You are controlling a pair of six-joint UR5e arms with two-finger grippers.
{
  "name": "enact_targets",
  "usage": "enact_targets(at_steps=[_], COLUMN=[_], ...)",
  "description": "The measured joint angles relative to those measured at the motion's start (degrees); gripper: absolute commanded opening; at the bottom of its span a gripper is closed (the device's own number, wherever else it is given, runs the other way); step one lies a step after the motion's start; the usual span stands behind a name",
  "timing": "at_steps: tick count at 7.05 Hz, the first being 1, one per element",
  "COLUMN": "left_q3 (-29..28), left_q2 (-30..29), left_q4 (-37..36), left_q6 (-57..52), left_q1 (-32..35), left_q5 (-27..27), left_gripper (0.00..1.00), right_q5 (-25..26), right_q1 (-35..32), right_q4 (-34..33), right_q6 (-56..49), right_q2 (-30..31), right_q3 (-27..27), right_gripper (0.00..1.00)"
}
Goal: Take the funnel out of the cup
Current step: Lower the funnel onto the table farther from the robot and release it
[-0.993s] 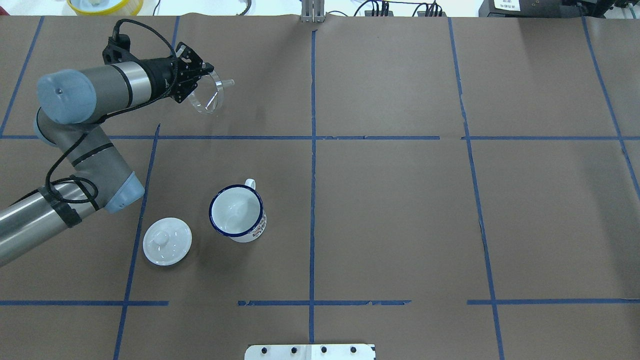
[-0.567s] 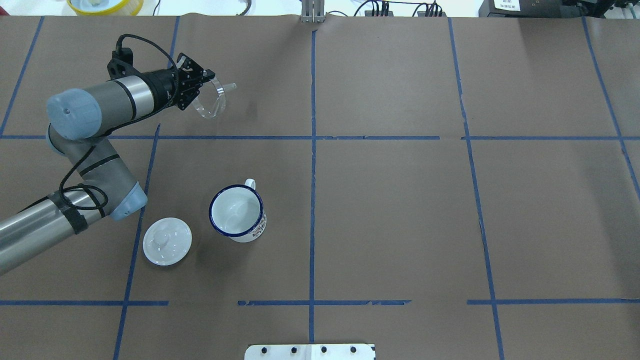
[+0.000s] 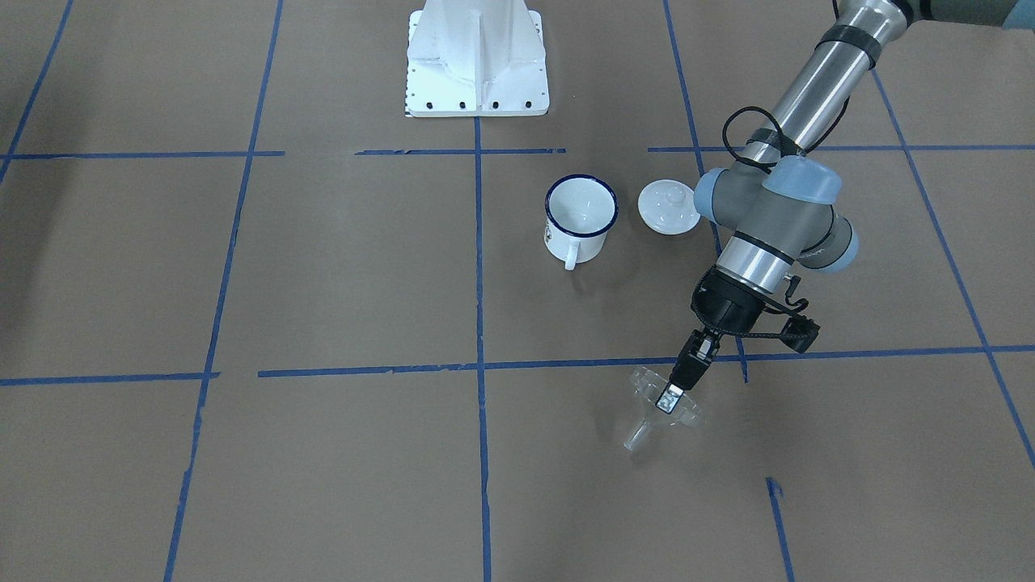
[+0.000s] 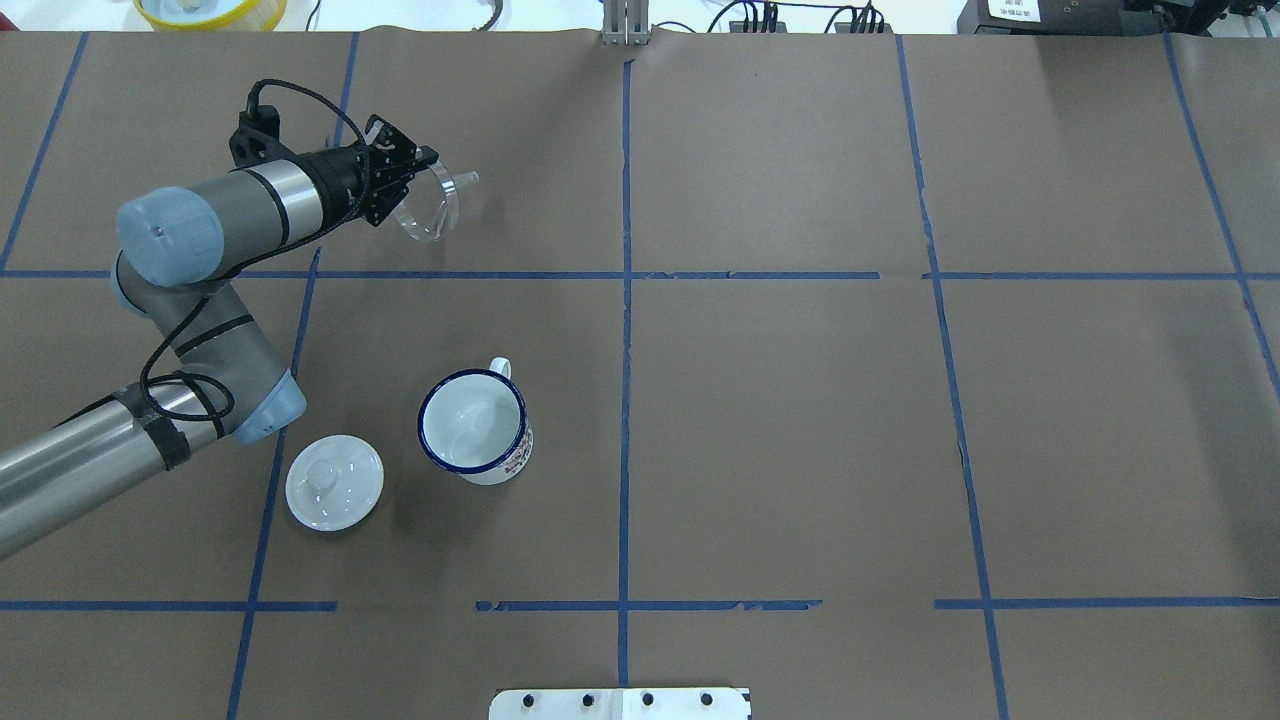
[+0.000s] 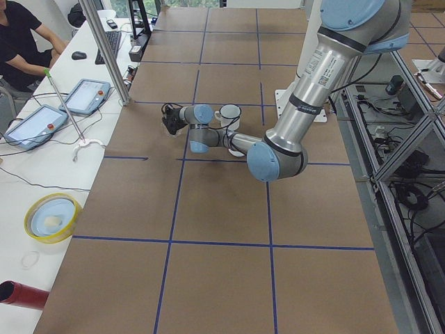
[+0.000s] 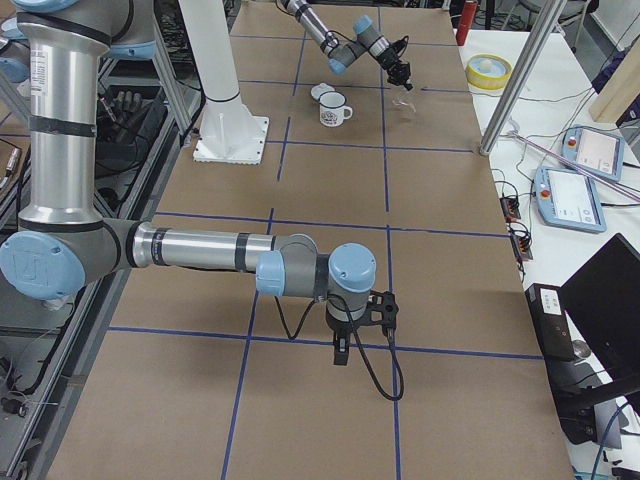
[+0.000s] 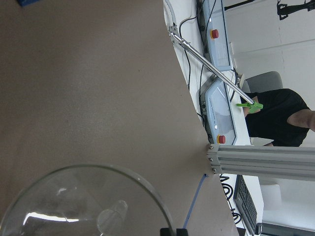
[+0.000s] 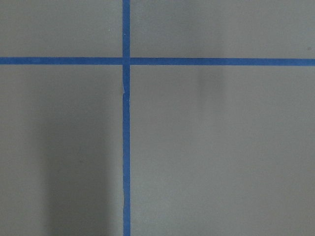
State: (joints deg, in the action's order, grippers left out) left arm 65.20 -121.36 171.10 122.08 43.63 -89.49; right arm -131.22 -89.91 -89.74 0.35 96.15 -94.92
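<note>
The clear funnel (image 4: 440, 213) is out of the cup and hangs tilted on its side, spout pointing away from the robot, low over the far left of the table. My left gripper (image 4: 424, 168) is shut on its rim; in the front-facing view the gripper (image 3: 670, 397) pinches the rim above the funnel's spout (image 3: 636, 435). The left wrist view shows the funnel's mouth (image 7: 83, 201). The white cup (image 4: 473, 425) with a blue rim stands upright and empty, well nearer the robot (image 3: 578, 214). My right gripper (image 6: 340, 350) shows only in the exterior right view; I cannot tell its state.
A round white lid with a knob (image 4: 334, 482) lies just left of the cup. The white robot base (image 3: 477, 65) stands at the near edge. A yellow bowl (image 4: 210, 10) and an aluminium post (image 4: 625, 25) sit beyond the far edge.
My left arm has lowered the funnel a little. The cup and lid have not moved.
</note>
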Motion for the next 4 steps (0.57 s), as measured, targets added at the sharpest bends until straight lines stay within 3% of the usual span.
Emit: enact_targets(at_steps=[1,2,3,4], left_q3=[-1.1,-2.0,-2.4,-2.2], left_q2=[-0.7,-1.2,-1.6,-1.7], left_q4=[0.0,0.0,0.0,-0.1], left_q6=[0.0,0.0,0.1,0.2], left_q1=[0.0,0.0,0.0,0.0], left_q5=[0.0,0.0,0.0,-0.3], left_gripper=[0.20,0.73,1.00,1.00], right_q5=[0.0,0.0,0.0,0.0], right_q1=[0.0,0.0,0.0,0.0], right_q4=[0.0,0.0,0.0,0.0], right_q6=[0.0,0.0,0.0,0.0], right_q2=[0.0,0.0,0.0,0.0], right_q3=[0.0,0.0,0.0,0.0], right_gripper=[1.00,1.00,1.00,1.00])
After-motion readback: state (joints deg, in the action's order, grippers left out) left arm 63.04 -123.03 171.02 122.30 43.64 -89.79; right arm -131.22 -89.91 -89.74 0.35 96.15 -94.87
